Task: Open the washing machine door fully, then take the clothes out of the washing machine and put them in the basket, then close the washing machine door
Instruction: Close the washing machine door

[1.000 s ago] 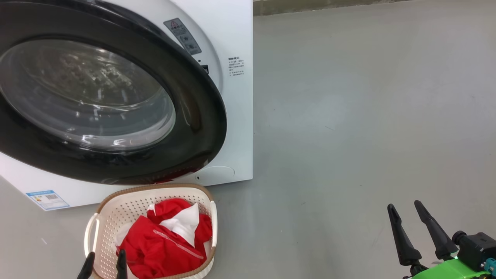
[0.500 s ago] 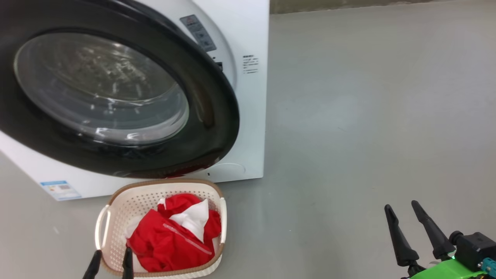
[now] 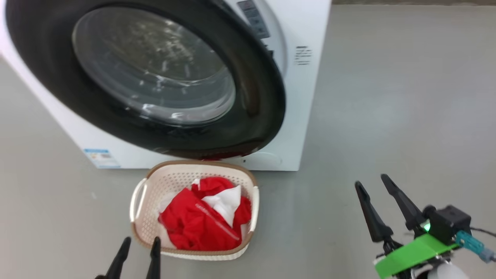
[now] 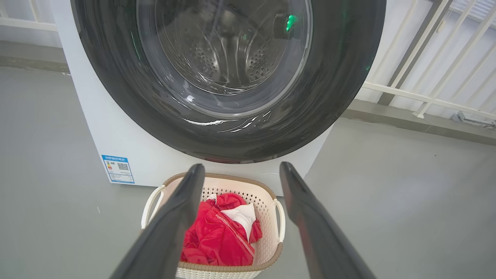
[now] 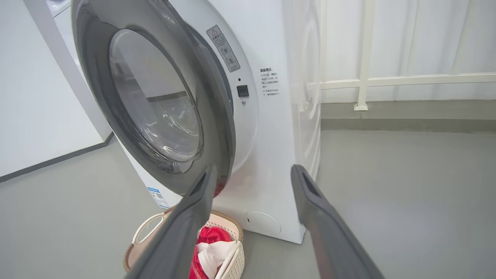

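Note:
The washing machine (image 3: 306,97) is white and stands on the grey floor. The washing machine door (image 3: 263,100), with its black rim and glass porthole, stands ajar, swung a little off the front (image 5: 217,116). Through the glass the steel drum (image 4: 228,58) shows. The basket (image 3: 136,217) sits on the floor just below the door, with the red and white clothes (image 3: 201,221) inside it. My left gripper (image 3: 141,242) is open, near the basket's front left corner and pointing at it (image 4: 241,166). My right gripper (image 3: 371,181) is open above bare floor, right of the basket.
A blue label (image 3: 101,157) and a round flap (image 3: 267,159) sit low on the machine's front. A white railing (image 5: 387,81) runs along the wall behind, and a white wall (image 5: 38,97) stands left of the machine. Open grey floor (image 3: 387,97) lies to the right.
The whole head view has shifted, so machine and basket sit further right in it: the camera moved. Both grippers stay open and show a little higher in the picture.

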